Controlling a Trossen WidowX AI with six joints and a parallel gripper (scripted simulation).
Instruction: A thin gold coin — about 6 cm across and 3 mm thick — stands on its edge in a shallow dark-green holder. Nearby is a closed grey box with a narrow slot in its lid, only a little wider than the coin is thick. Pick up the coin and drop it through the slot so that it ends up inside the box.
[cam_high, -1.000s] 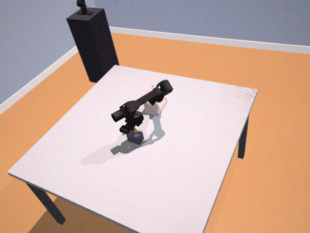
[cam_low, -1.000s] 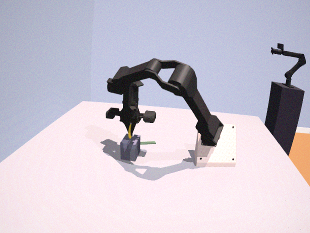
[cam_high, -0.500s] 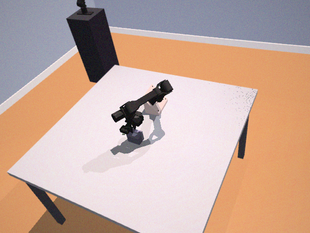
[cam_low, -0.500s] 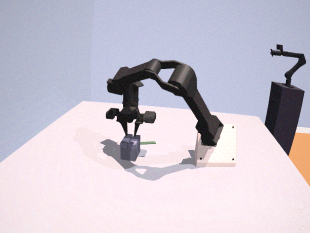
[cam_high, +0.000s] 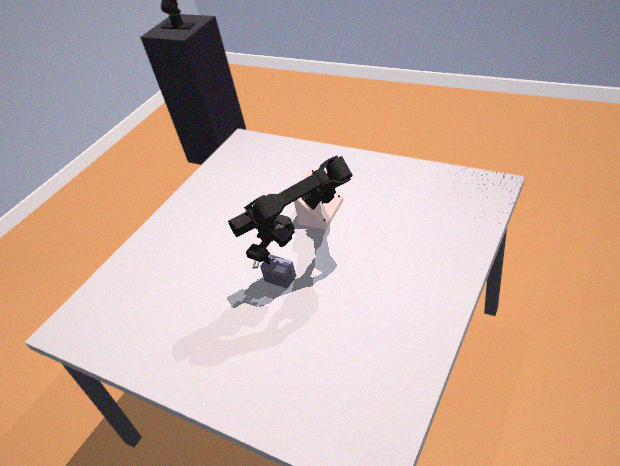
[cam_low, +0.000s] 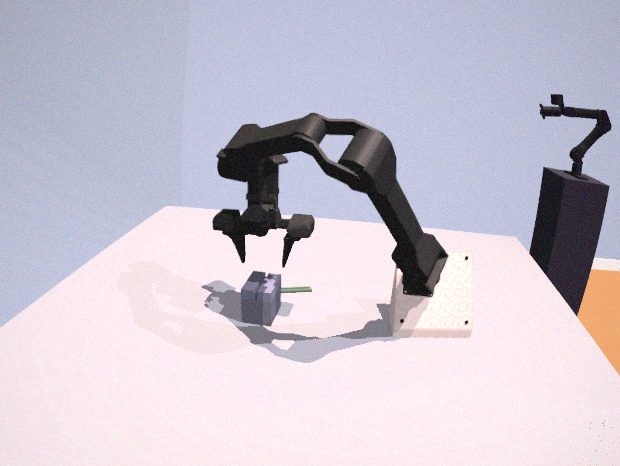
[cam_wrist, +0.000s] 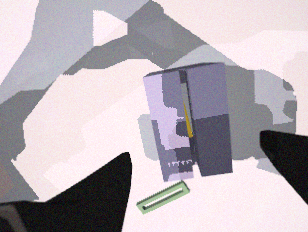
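Below the wide-open, empty pincer (cam_low: 263, 262), the coin (cam_wrist: 188, 121) sits inside the box's (cam_wrist: 192, 122) slot.

The flat white tabletop (cam_low: 150, 400) looks smooth and matt, taking soft shadows without glare. The small grey slotted box (cam_wrist: 192, 120) has plain, dull faces. A sliver of gold coin (cam_wrist: 188, 120) in its slot looks yellow and metallic. The black pointed claw (cam_low: 262, 260) is matt, like hard plastic.

One coin (cam_wrist: 188, 121), one box (cam_wrist: 192, 120), one holder (cam_wrist: 164, 198).
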